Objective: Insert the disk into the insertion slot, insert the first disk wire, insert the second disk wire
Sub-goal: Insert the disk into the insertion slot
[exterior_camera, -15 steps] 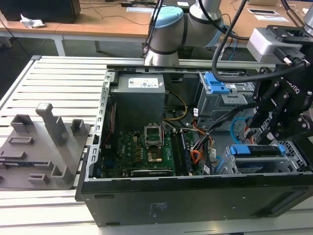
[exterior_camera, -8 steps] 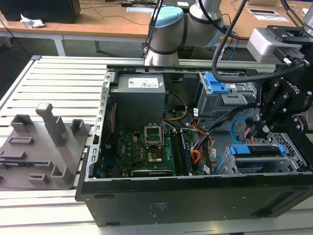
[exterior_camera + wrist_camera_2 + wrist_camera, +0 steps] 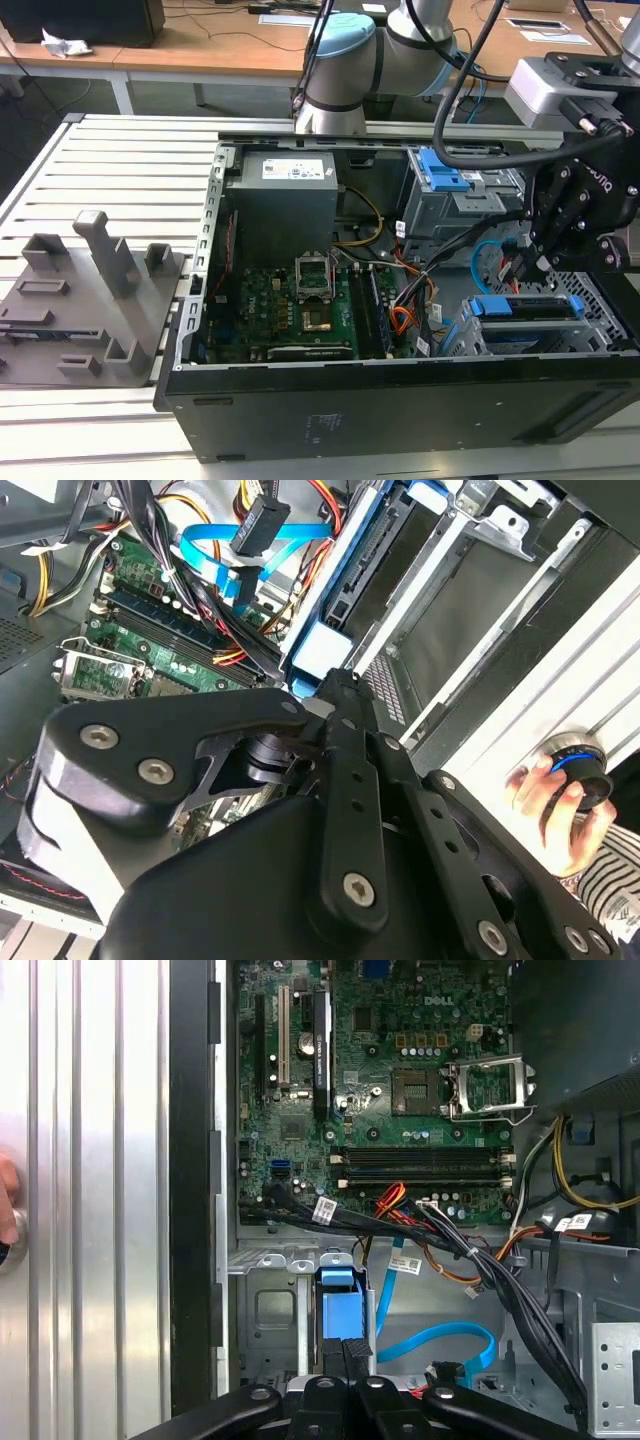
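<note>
The disk [image 3: 525,308], in its bright blue carrier, lies in the insertion slot [image 3: 592,300], the low grey perforated cage at the exterior view's right end of the open computer case. My gripper [image 3: 540,265] hangs just over it. In both wrist views the fingers are shut, tips above the carrier. The second disk wire [image 3: 440,1340] [image 3: 225,540], a flat light-blue cable, loops loose beside the cage. The first disk wire's black plug [image 3: 258,520] hangs on red and orange wires near that loop, plugged into nothing.
A taller grey cage with a blue latch [image 3: 440,185] stands behind the slot. The green motherboard [image 3: 300,300] and a grey power supply [image 3: 280,190] fill the case. A grey fixture [image 3: 90,290] lies at the exterior view's left. A person's hand [image 3: 560,780] holds a knob outside the case.
</note>
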`<state>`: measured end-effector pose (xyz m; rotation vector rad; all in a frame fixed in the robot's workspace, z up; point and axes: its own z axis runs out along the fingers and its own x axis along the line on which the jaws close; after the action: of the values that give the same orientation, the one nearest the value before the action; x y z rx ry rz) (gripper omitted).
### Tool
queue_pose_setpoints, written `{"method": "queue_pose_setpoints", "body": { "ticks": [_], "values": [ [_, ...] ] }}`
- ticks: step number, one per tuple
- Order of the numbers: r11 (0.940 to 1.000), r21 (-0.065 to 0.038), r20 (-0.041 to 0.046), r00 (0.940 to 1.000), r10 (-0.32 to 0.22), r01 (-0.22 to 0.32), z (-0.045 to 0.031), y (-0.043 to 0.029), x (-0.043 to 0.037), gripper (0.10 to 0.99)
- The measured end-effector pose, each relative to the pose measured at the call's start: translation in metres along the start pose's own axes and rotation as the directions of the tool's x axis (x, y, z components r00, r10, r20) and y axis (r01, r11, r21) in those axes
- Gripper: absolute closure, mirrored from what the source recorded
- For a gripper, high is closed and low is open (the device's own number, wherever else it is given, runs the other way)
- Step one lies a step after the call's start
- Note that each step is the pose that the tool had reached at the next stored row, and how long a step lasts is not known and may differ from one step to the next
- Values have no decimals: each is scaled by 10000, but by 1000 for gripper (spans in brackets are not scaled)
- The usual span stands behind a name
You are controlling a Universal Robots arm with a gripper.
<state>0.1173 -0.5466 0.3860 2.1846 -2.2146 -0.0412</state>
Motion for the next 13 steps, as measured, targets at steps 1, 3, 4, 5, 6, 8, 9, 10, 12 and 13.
{"method": "queue_pose_setpoints", "body": {
  "ticks": [1, 3, 4, 5, 6, 8, 9, 10, 12, 13],
  "values": [
    [10000, 0, 3, 10000, -1, 1, 1, -9, -1, 980],
    [10000, -1, 0, 10000, 1, -1, 15, -19, -1, 980],
    [10000, -2, 0, 10000, 1, -1, 34, -19, -1, 980],
    [10000, -3, 2, 10000, 1, -1, 53, -21, -1, 980],
    [10000, -3, 0, 10000, -1, 1, 88, -23, -1, 980],
    [10000, -3, 0, 10000, -2, 2, 125, -28, -1, 980],
    [10000, -4, 0, 10000, -2, 2, 159, -40, -1, 980],
    [10000, -6, 0, 10000, -1, 1, 179, -65, -1, 980],
    [10000, -12, -1, 10000, 0, 0, 206, -119, -2, 980],
    [10000, -13, 0, 10000, 0, 0, 221, -147, -2, 980]
  ]
}}
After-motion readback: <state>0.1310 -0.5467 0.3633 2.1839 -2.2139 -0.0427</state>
